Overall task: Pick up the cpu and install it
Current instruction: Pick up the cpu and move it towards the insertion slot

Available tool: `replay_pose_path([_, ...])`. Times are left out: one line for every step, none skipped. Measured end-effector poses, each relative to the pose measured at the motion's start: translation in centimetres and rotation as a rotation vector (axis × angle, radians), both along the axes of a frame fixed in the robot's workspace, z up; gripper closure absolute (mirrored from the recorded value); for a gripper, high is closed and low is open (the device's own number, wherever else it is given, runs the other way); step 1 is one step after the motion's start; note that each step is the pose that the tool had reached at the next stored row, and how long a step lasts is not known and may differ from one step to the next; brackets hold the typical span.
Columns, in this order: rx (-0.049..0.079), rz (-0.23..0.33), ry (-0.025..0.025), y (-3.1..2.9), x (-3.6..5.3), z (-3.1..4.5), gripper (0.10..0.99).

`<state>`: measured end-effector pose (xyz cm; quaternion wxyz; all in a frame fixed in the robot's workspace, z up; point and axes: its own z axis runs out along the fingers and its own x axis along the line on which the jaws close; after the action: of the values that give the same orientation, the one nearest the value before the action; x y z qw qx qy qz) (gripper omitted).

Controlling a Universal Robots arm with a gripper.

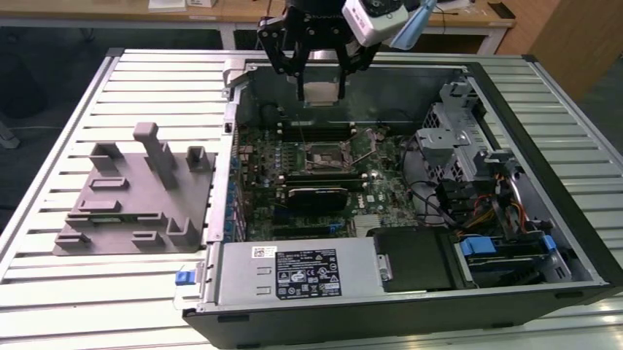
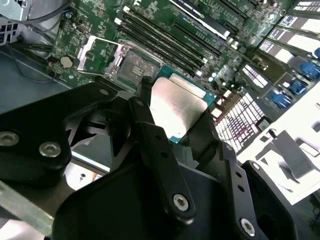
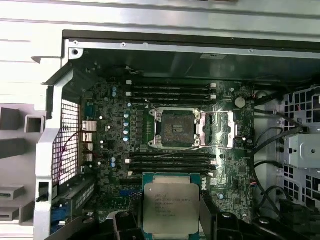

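Across the slatted metal counter (image 1: pixel 58 292) an open computer case (image 1: pixel 389 317) is lying with its motherboard (image 1: pixel 380 189) facing up, and a grey fixture block (image 1: pixel 127 197) is sitting beside it, toward the exterior view's left. Above the far part of the case the arm's jaws are gripping the cpu (image 1: pixel 322 90) by two opposite edges, holding it in the air, well apart from the board. In the first wrist view the cpu (image 3: pixel 171 207) is showing its silver top, and the open socket (image 3: pixel 176 128) is lying uncovered between the memory slots.
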<state>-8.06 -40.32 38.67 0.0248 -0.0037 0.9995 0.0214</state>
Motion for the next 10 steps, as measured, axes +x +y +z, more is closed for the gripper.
replay_pose_path([0.000,0.000,0.0000,0.00,0.08,-0.10,0.545])
replay_pose_path([0.000,0.000,0.0001,0.00,0.15,-0.21,0.545])
replay_pose_path([0.000,0.000,0.0001,0.01,0.21,-0.33,0.545])
replay_pose_path([0.000,0.000,0.0001,0.01,0.25,-0.46,0.545])
replay_pose_path([0.000,0.000,0.0001,0.01,0.29,-0.59,0.545])
replay_pose_path([0.000,0.000,0.0001,0.01,0.33,-0.74,0.545])
replay_pose_path([0.000,0.000,0.0001,0.02,0.37,-0.88,0.545])
replay_pose_path([0.000,0.000,0.0000,0.02,0.41,-1.02,0.545])
replay_pose_path([0.000,0.000,0.0000,0.03,0.45,-1.15,0.545])
replay_pose_path([0.000,0.000,0.0000,0.03,0.50,-1.28,0.545])
